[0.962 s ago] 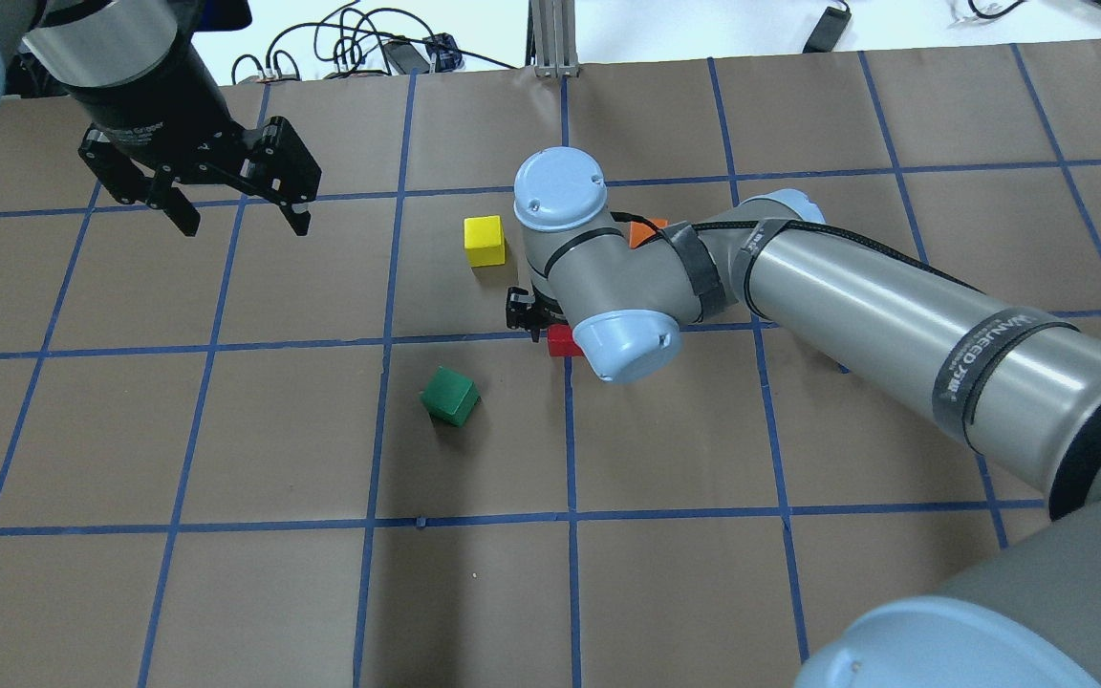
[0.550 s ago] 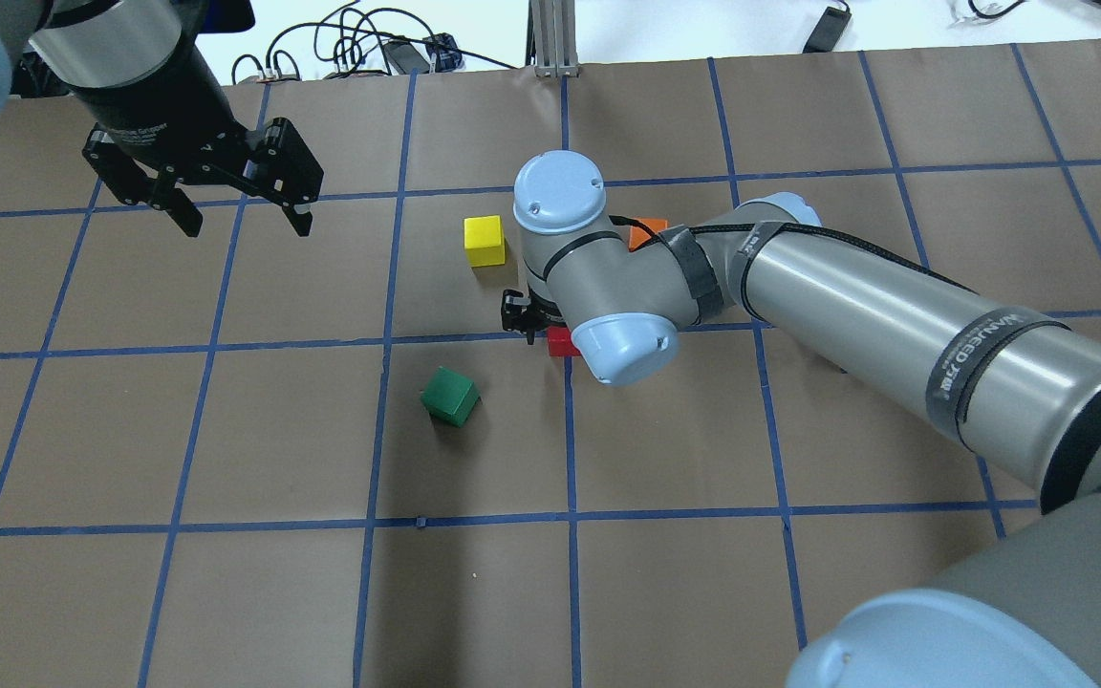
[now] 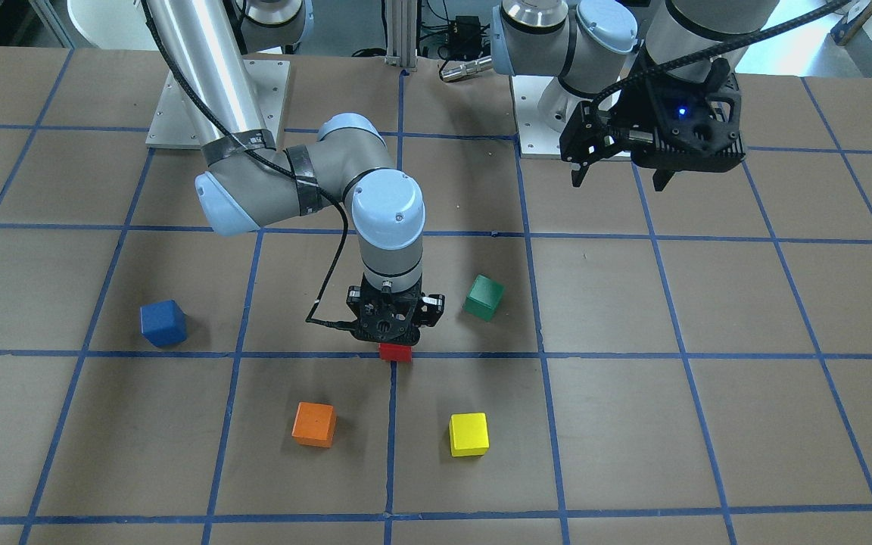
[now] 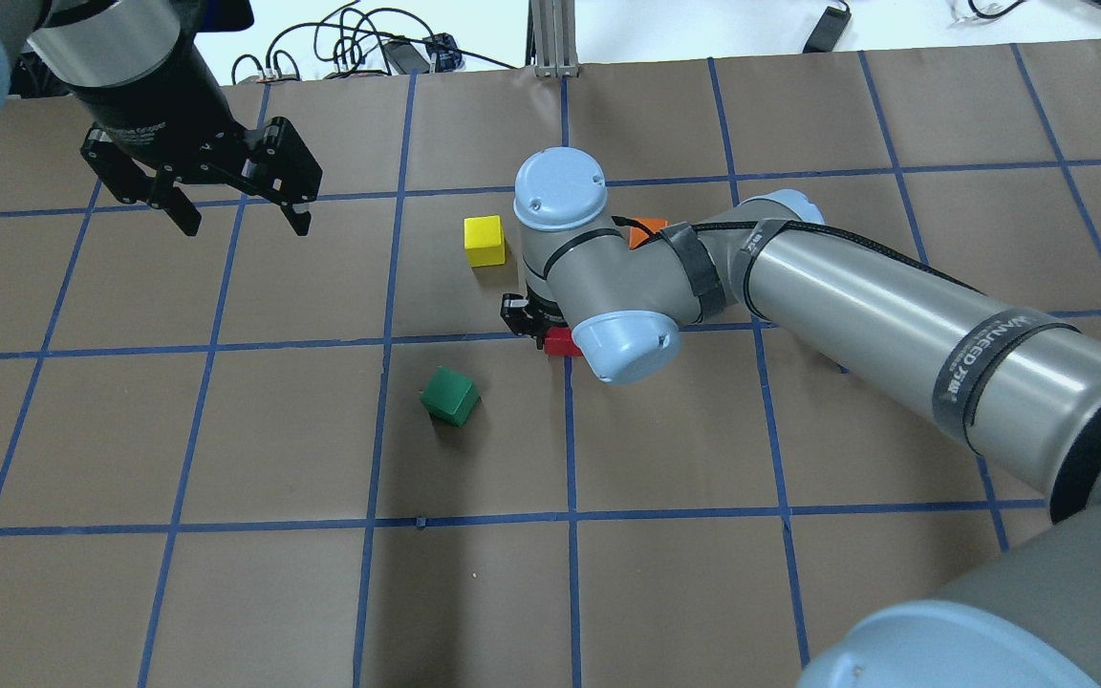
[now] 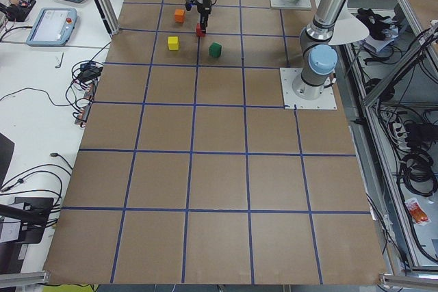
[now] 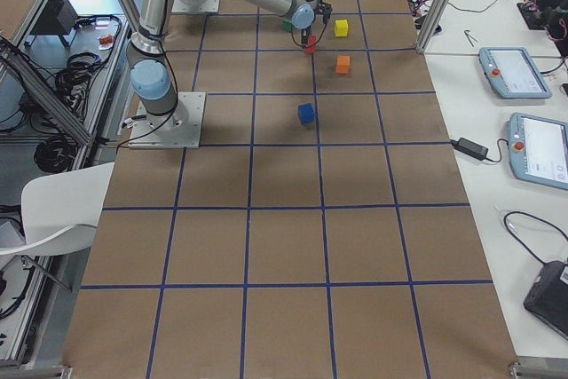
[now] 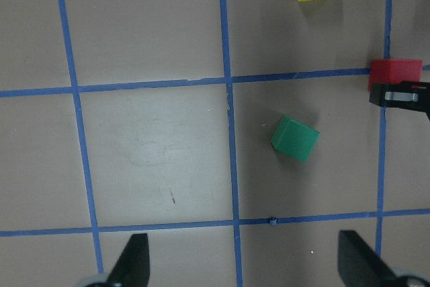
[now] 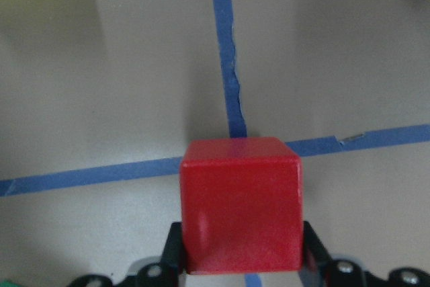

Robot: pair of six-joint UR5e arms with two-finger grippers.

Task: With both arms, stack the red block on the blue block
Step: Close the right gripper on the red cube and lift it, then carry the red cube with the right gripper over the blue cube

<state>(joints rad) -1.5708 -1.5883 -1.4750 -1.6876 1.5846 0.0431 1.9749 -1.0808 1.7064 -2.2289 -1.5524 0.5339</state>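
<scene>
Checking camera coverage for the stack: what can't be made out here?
Blue block: missing from overhead view, behind the right arm.
Orange block: overhead, mostly behind that arm.
Red block: front view, mostly under the right gripper; overhead, under the arm.
Side views: everything too small to judge the grip.

Robotics lab: teach pendants [image 6: 513, 73] (two), grid-taped table [image 4: 273, 440].

Right arm [image 3: 284, 178] is reaching forward, wrist pointing straight down | right gripper [image 3: 394, 342] is sitting low, fingers clamping the red block [image 3: 395, 353] | left gripper [image 3: 621, 182] is hovering high, fingers gaping wide apart
</scene>
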